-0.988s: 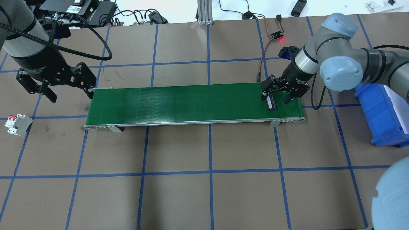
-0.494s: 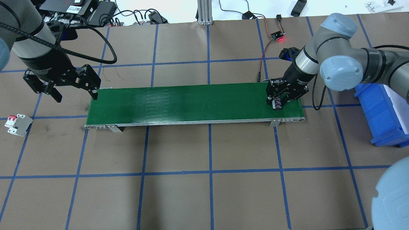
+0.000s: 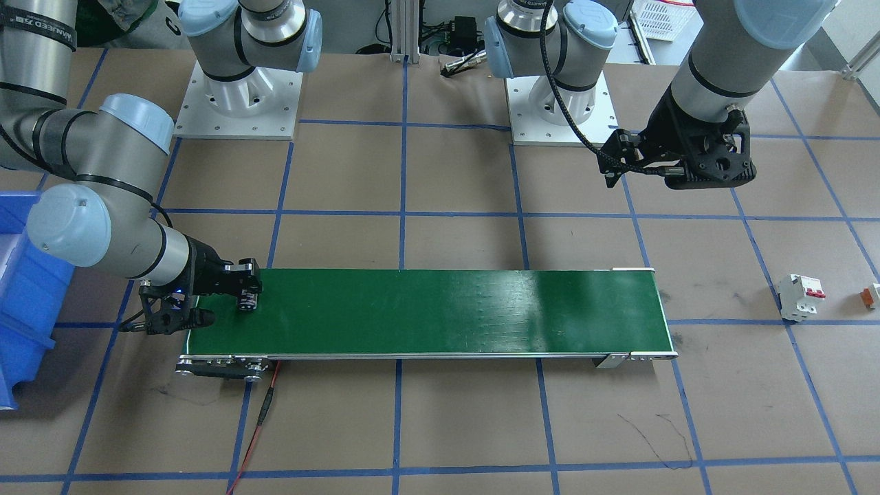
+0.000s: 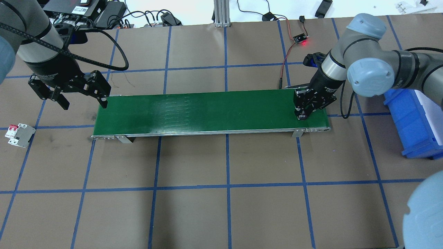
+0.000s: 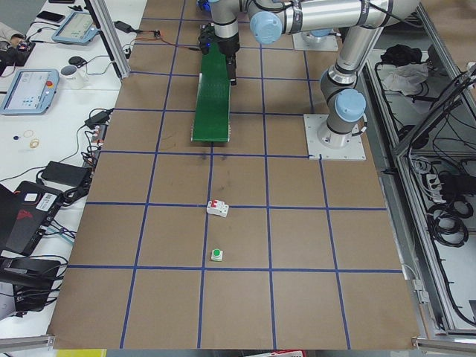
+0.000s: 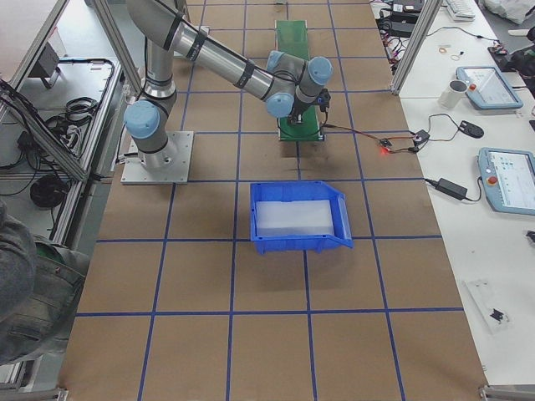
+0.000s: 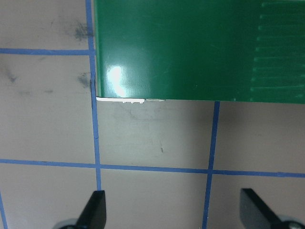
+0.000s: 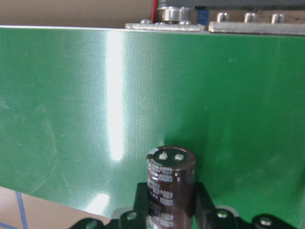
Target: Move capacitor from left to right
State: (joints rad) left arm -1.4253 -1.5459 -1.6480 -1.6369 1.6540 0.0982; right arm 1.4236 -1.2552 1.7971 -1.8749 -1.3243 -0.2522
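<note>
The capacitor (image 8: 170, 183), a small dark cylinder with a greyish end face, sits between the fingers of my right gripper (image 4: 303, 113), which is shut on it. It is held low over the right end of the green conveyor belt (image 4: 207, 110). It also shows in the front-facing view (image 3: 249, 300). I cannot tell whether it touches the belt. My left gripper (image 4: 84, 103) is open and empty, hovering at the belt's left end; in the left wrist view (image 7: 174, 210) its fingertips (image 7: 97, 206) stand wide apart above bare table.
A white breaker with red switches (image 4: 19, 133) lies on the table left of the belt, with a tiny orange-and-white part (image 3: 872, 295) beyond it. A blue bin (image 4: 412, 121) stands right of the belt. A red-lit sensor board and wires (image 4: 300, 38) lie behind the belt's right end.
My right gripper has shut on the capacitor, which lay on the belt between its open fingers, and shifted slightly right. My left arm has barely moved.
</note>
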